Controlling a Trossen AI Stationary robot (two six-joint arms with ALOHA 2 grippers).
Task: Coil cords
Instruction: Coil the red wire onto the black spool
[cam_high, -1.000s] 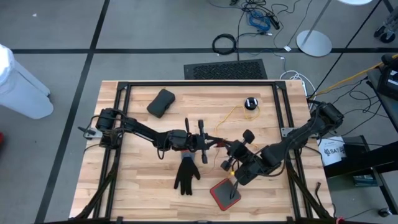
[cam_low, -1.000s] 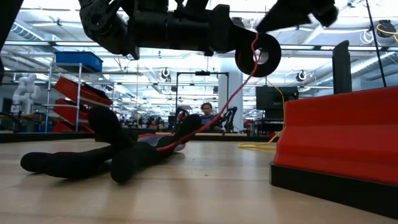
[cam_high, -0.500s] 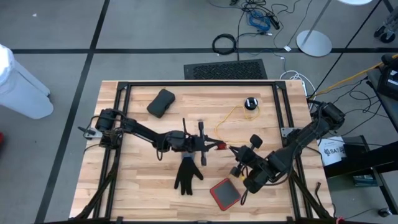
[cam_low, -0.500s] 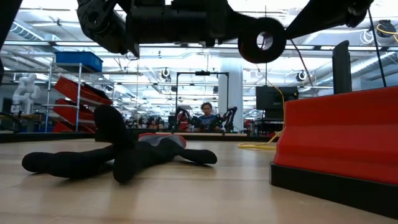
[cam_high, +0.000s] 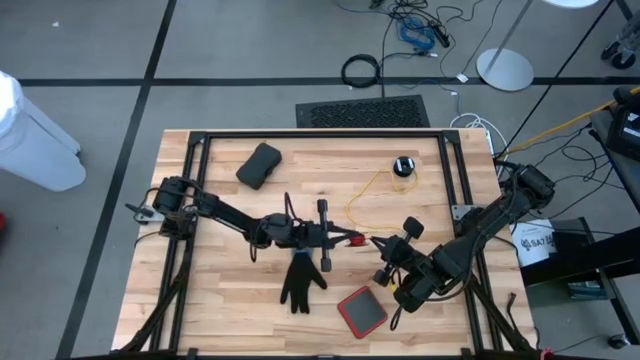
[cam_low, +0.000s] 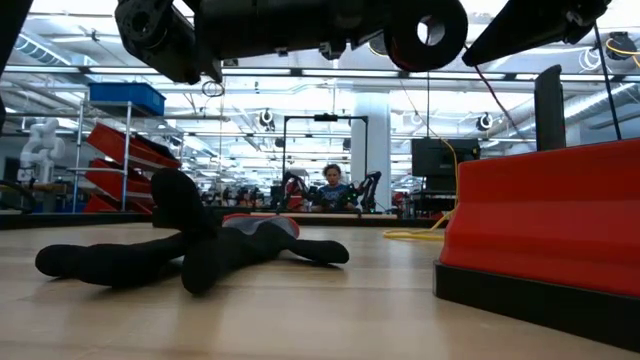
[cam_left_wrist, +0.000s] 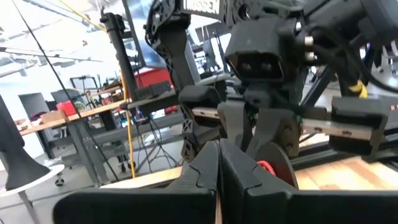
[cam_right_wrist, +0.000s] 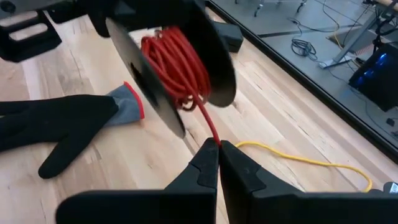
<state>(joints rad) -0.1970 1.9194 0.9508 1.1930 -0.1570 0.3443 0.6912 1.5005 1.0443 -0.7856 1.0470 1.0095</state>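
Worktop (cam_high: 230, 300): wooden, inside a black frame.
Black glove (cam_high: 300, 280): flat near the middle, at 6 o'clock of my left hand.
Red tray (cam_high: 362, 311): at 5 o'clock of the glove.
Spool (cam_right_wrist: 177, 68): black, wound with red cord (cam_right_wrist: 171, 59), off the wood, in my left hand (cam_high: 345, 238), clenched on it.
Right hand (cam_right_wrist: 219, 146): pinched shut on the red cord's free strand.
Yellow cord (cam_high: 370, 190): loose on the wood, running to its black puck (cam_high: 403, 166) at 1 o'clock.
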